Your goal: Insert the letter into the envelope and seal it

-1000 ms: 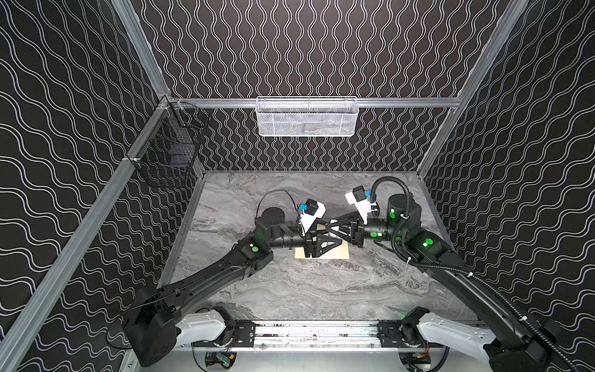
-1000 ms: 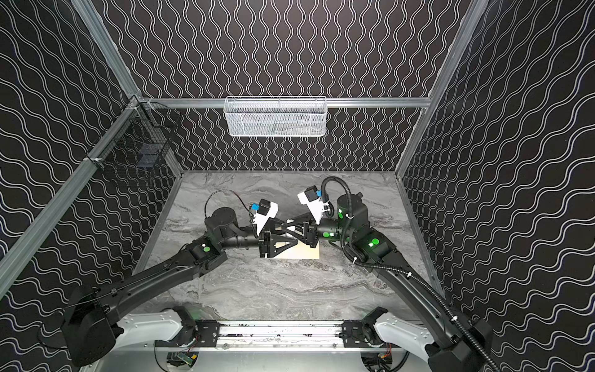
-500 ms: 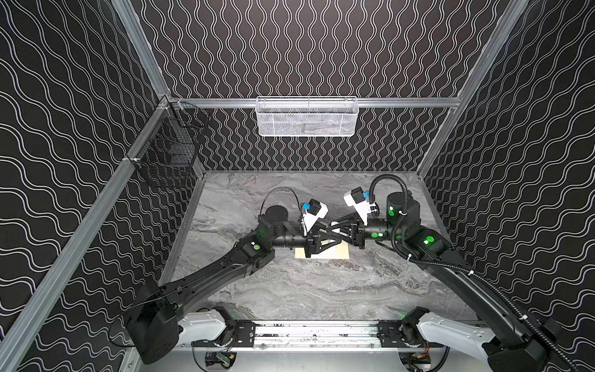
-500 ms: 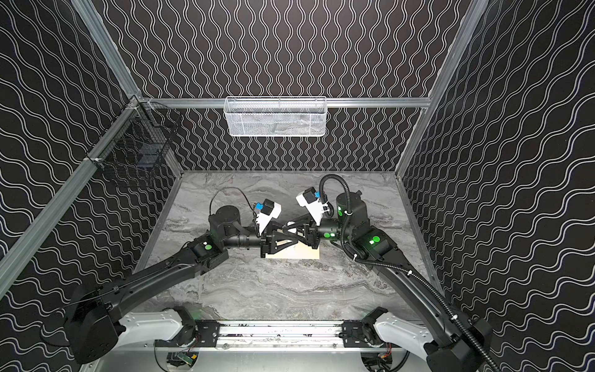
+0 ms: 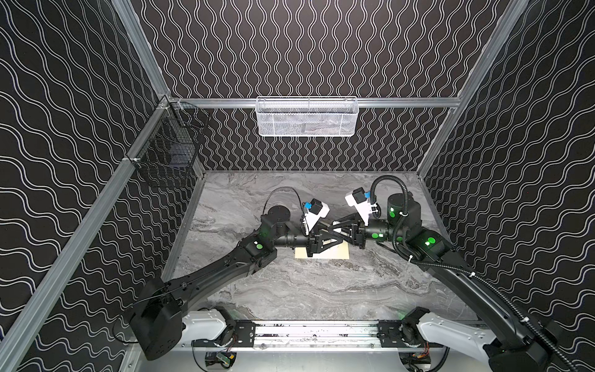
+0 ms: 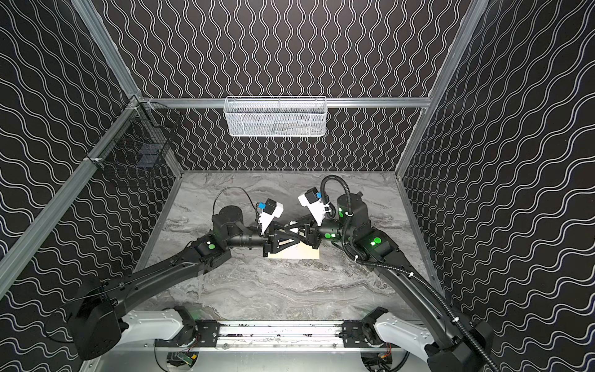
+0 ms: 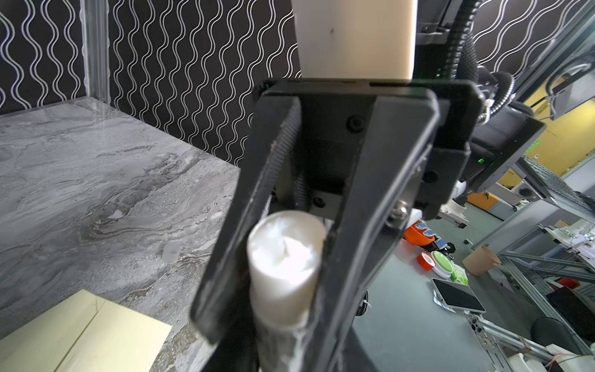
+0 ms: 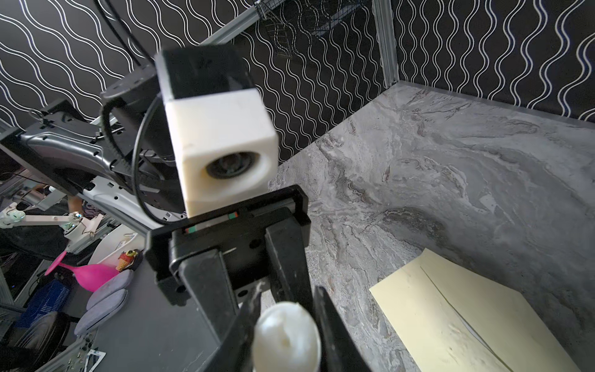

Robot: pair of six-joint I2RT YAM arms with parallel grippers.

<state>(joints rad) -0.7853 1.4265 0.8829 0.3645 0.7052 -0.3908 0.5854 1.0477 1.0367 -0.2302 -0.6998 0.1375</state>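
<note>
The cream envelope (image 5: 342, 253) (image 6: 309, 254) lies flat mid-table, partly under both grippers, and shows in both wrist views (image 7: 80, 331) (image 8: 467, 322). The letter is not visible. A small white stick (image 7: 285, 257) (image 8: 286, 338) stands upright above the envelope where the two grippers meet tip to tip. My left gripper (image 5: 333, 234) (image 7: 280, 349) is shut on the stick low down. My right gripper (image 5: 335, 227) (image 8: 286, 343) has its fingers close on either side of the same stick. Whether they still press on it cannot be made out.
A white mesh basket (image 5: 307, 117) hangs on the back wall and a black wire basket (image 5: 167, 157) on the left rail. A small translucent cap-like piece (image 7: 170, 252) lies on the marble table beyond the envelope. Patterned walls close three sides.
My left gripper has closed round the stick. The right arm has barely moved.
</note>
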